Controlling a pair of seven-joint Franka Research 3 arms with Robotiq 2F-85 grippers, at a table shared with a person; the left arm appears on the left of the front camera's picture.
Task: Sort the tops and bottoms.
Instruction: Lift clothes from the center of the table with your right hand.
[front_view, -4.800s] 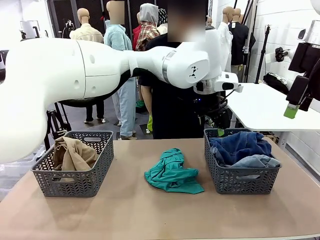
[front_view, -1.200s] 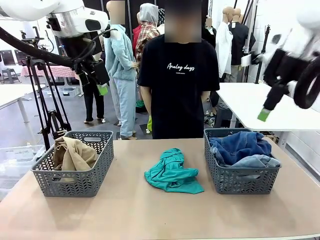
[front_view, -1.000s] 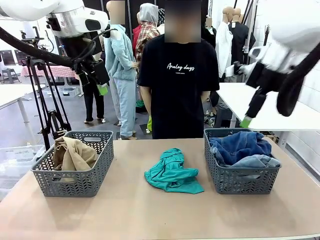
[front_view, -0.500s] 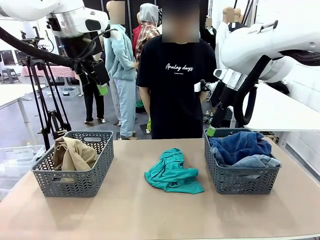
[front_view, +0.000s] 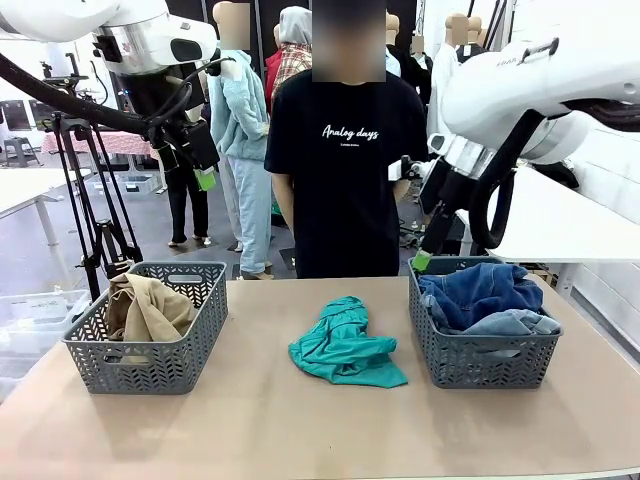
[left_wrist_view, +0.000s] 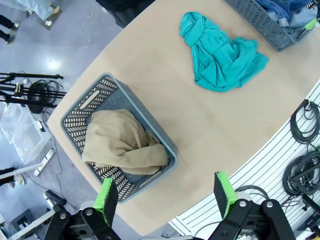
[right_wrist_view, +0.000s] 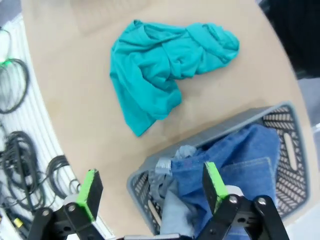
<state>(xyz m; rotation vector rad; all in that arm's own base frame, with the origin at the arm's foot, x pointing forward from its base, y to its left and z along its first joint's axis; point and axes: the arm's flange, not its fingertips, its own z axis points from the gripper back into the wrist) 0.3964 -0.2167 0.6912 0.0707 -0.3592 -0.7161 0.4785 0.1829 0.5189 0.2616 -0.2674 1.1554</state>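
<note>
A teal-green top (front_view: 345, 345) (left_wrist_view: 220, 52) (right_wrist_view: 167, 67) lies crumpled on the table between two grey baskets. The left basket (front_view: 150, 370) (left_wrist_view: 150, 125) holds the tan top (front_view: 148, 308) (left_wrist_view: 122, 142). In the right basket (front_view: 485, 365) (right_wrist_view: 220, 131) lie the bottoms: dark blue denim (front_view: 480, 290) (right_wrist_view: 235, 165) and a pale denim piece (front_view: 510, 323) (right_wrist_view: 172, 210). My left gripper (front_view: 203, 172) (left_wrist_view: 164, 187) hangs open high above the left basket. My right gripper (front_view: 425, 255) (right_wrist_view: 151, 180) is open and empty just above the right basket's far left corner.
A person in a black printed T-shirt (front_view: 345, 170) stands at the table's far edge, hands down. A tripod (front_view: 100, 230) stands behind the left basket. A white table (front_view: 540, 215) is at the right. Cables (left_wrist_view: 305, 145) (right_wrist_view: 15, 150) lie on the floor below the near edge.
The right arm swung in from the far right and down to the right basket's back corner, and is still moving. My left arm, earlier stretched across the view, stays raised at upper left.
</note>
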